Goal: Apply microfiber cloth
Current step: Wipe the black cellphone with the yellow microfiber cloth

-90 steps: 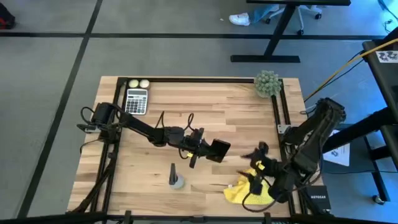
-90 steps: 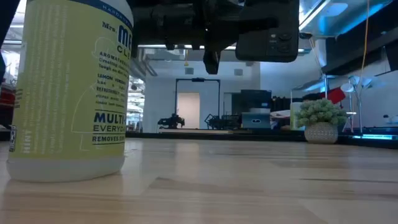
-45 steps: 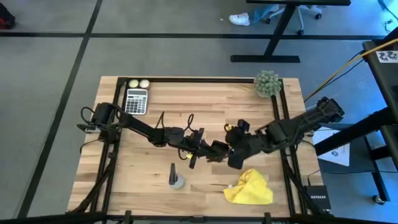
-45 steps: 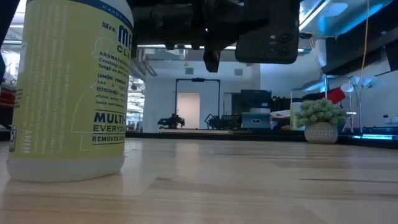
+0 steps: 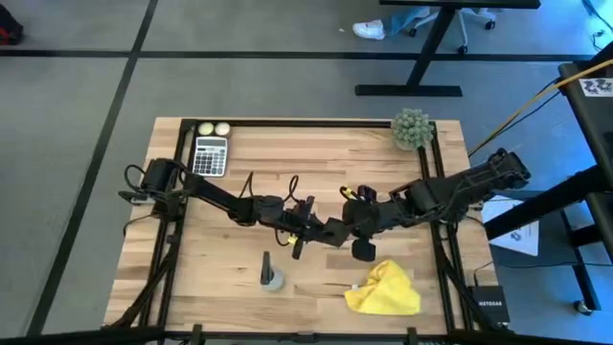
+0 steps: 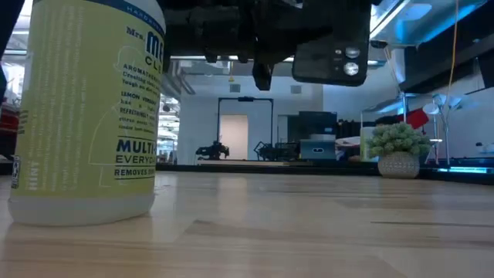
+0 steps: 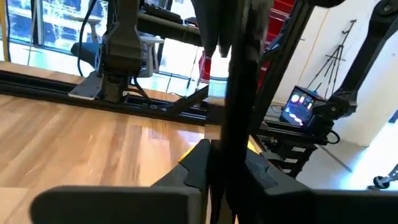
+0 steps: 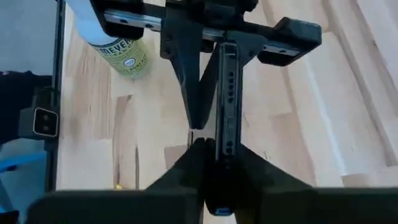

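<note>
Left gripper (image 5: 308, 222) pinches the phone (image 5: 335, 231) mid-table, held up for wiping | right gripper (image 5: 356, 234) is clamped on its other edge, you're steadying it | cloth (image 5: 385, 289) lies untouched, near-right | bottle (image 5: 272, 279) near-centre, idle.

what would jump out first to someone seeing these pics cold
Both arms meet over the table's middle, the left gripper and right gripper each shut on a black smartphone held in the air. The yellow microfiber cloth lies untouched near the front right edge, and a spray bottle looms in the low view.
</note>
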Available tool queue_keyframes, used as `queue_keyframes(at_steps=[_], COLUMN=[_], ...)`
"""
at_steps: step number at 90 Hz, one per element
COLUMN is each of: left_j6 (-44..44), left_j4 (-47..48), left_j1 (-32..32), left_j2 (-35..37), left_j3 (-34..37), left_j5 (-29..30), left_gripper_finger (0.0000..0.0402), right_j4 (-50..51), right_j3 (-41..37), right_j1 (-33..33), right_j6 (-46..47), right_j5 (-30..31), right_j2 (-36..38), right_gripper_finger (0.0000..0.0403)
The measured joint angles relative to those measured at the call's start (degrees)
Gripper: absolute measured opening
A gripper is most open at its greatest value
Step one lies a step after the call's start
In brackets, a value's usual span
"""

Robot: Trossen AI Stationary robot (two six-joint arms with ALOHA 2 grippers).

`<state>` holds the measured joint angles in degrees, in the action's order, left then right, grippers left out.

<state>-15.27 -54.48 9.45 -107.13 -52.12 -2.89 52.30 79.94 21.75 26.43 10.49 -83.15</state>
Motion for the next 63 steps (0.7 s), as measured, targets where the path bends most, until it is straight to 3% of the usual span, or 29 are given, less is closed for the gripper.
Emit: queue_keyframes(at_steps=[13,36,50,63], left_j6=[1.1,3.4,3.3,3.2], left_j4=[1.6,3.4,5.3,5.9], left_j1=[0.0,-0.4,-0.5,-0.5], left_j2=[0.0,0.0,0.0,0.0], left_j3=[0.0,0.0,0.0,0.0], left_j5=[0.0,0.0,0.1,0.1], left_gripper_finger=[0.0063,0.01,0.0106,0.0106], right_j4=[4.6,14.6,17.0,15.0], right_j3=[0.0,-2.1,-8.4,-17.0], right_j1=[1.7,6.6,11.4,15.5], right_j6=[-0.2,6.6,10.8,12.5], right_j5=[0.2,4.6,11.3,23.0], right_j2=[0.0,0.0,0.0,0.0], right_gripper_finger=[0.001,0.0009,0.0008,0.0009])
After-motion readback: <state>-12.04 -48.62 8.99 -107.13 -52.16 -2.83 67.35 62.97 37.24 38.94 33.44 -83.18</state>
